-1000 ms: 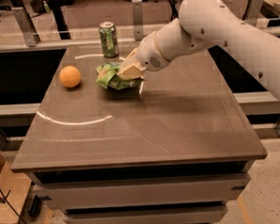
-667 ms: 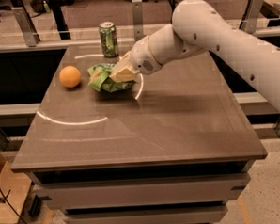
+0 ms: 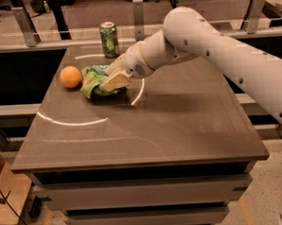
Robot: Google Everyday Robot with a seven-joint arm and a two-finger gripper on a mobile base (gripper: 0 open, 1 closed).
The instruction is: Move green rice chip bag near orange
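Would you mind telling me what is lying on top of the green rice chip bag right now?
The end effector sits over the right half of the green rice chip bag, hiding it. Its left half, beside the orange, is uncovered.

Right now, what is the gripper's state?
Gripper: opening over the crinkly light-green rice chip bag, right beside the small round orange fruit at the brown table's back left.

A single raised camera, perhaps head-mounted, looks down across the table [image 3: 180, 131], gripper [image 3: 110, 83] left of centre.
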